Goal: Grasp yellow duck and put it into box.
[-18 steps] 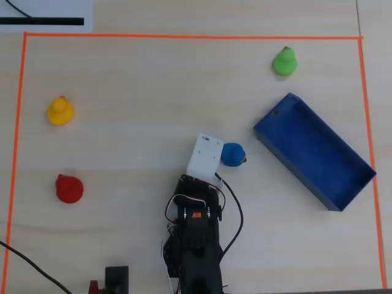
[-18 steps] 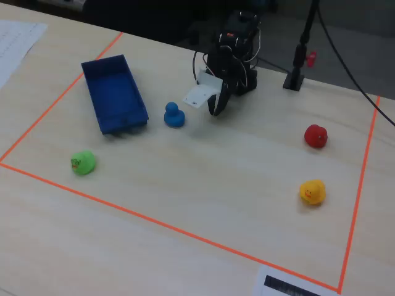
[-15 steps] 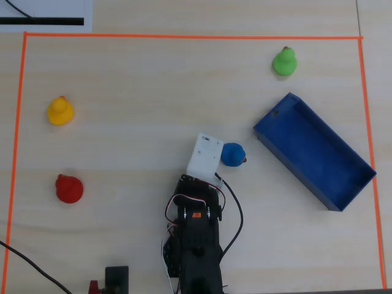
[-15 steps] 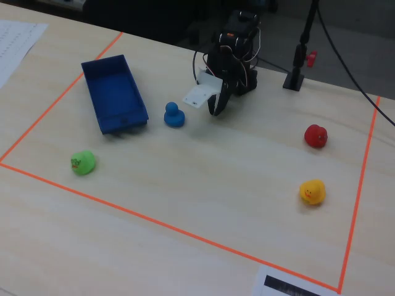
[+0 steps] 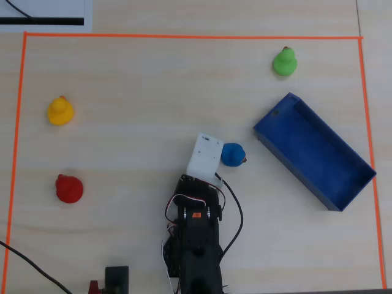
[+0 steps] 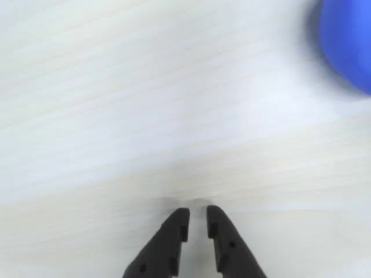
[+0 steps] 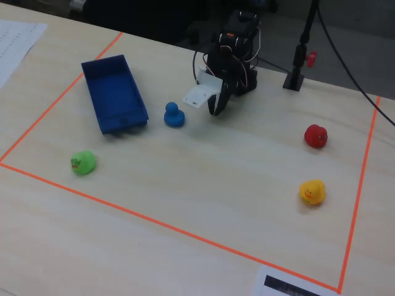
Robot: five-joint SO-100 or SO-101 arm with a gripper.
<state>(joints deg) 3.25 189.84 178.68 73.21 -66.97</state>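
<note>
The yellow duck [image 5: 60, 111] stands at the left of the overhead view, far from the arm; in the fixed view it [image 7: 312, 192] is at the right front. The blue box [image 5: 324, 153] lies empty and slanted at the right; in the fixed view it [image 7: 114, 92] is at the back left. My gripper [image 6: 197, 211] points down at bare table, its jaws almost together with nothing between them. In the fixed view it [image 7: 214, 111] hangs near the arm's base. In the overhead view the white wrist camera [image 5: 205, 156] hides it.
A blue duck [image 5: 233, 154] stands just right of the gripper, its blurred edge in the wrist view [image 6: 348, 40]. A red duck [image 5: 68, 188] is below the yellow one. A green duck [image 5: 284, 62] is above the box. Orange tape [image 5: 184, 37] frames the table.
</note>
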